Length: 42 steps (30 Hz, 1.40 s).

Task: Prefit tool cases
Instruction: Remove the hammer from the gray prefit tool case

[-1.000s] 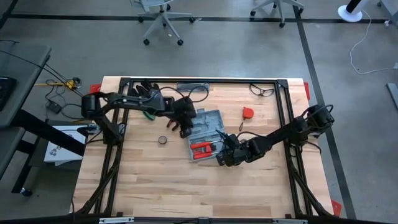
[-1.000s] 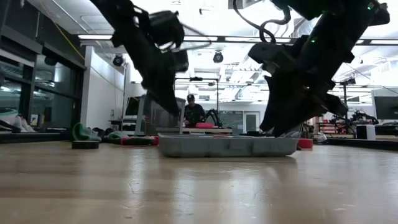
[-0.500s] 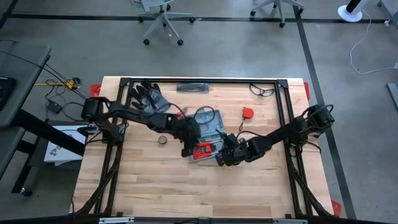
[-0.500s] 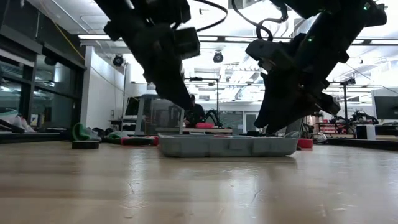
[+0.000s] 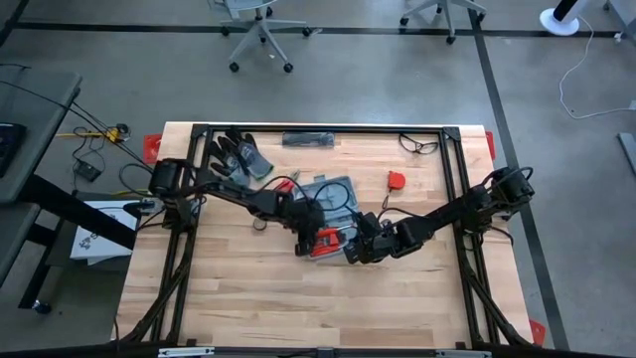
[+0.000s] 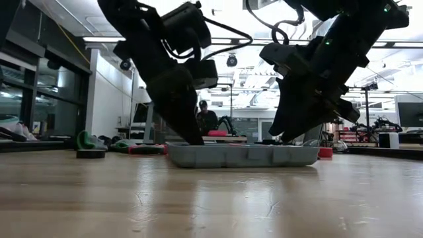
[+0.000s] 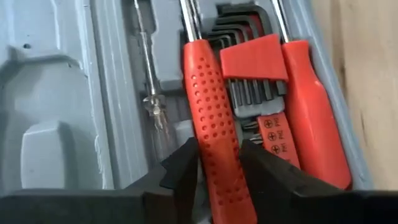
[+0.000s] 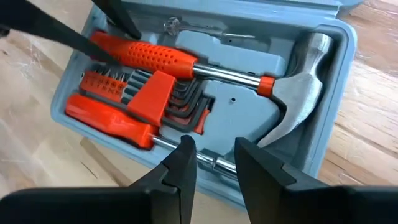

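The blue-grey tool case (image 5: 336,191) lies open on the table, its tool tray toward the near side. In the tray lie a red dotted-handled hammer (image 7: 211,99), a red screwdriver (image 8: 106,118) and hex keys in a red holder (image 7: 252,56). My left gripper (image 7: 219,155) points steeply down into the tray, one finger on either side of the dotted handle. My right gripper (image 8: 214,149) stands open just over the tray's right near rim (image 8: 292,168), nothing between its fingers. My left gripper comes from above, slanting down, with its fingers (image 7: 183,171) across the dotted handle near its free end (image 7: 227,186), one finger on each long side. The hammer lies flat in the tray. Whether the fingers touch the handle, I cannot tell.
Dark gloves (image 5: 234,154) lie at the far left and a red tape measure (image 5: 397,180) right of the case. Glasses (image 5: 417,144) and a dark flat pack (image 5: 308,138) lie by the far edge. The low view shows a person (image 6: 206,119) in the room behind.
My left gripper has gone down and toward the table's near right, from the case's far left edge to the tool tray, where it now straddles the dotted handle. My right gripper and the case have kept still.
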Motion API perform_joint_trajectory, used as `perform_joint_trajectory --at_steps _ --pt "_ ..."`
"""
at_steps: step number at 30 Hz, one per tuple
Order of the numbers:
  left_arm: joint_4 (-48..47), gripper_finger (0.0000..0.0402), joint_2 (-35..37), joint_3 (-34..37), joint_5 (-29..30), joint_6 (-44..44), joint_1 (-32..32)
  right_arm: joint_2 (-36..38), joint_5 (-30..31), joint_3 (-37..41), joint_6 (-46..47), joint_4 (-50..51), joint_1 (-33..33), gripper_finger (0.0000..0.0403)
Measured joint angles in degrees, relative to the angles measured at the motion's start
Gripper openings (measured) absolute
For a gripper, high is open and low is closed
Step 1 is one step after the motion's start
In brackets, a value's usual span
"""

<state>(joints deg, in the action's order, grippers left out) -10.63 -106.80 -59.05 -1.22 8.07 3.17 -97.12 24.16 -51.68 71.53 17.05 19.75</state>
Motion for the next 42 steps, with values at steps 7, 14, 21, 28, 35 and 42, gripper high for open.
perform_joint_trajectory --at_steps 7,14,21,28,35,42 --pt "-1.15 0.0170 -0.35 0.02 6.89 -0.67 0.45 0.00 0.07 0.00 0.00 0.44 0.00 0.0103" --pt "-0.02 0.0181 -4.71 -0.43 8.80 -0.13 0.71 0.00 -0.02 0.00 0.00 0.97 -0.26 0.0103" --pt "1.04 0.0128 -5.42 -0.44 8.81 -0.52 1.25 0.00 -0.22 0.00 0.44 1.10 -0.26 0.0103" --pt "2.47 0.0031 -5.18 -0.74 2.55 3.38 0.09 0.02 -0.22 0.00 0.60 1.14 -0.26 0.0103" --pt "2.01 0.0005 -0.21 -0.03 -2.40 4.13 -0.18 0.02 0.79 0.00 1.97 0.38 -0.26 0.0103" --pt "-0.42 0.0003 6.25 0.18 -1.49 3.87 -1.46 0.65 0.66 0.02 0.40 -0.91 -0.26 0.0103"
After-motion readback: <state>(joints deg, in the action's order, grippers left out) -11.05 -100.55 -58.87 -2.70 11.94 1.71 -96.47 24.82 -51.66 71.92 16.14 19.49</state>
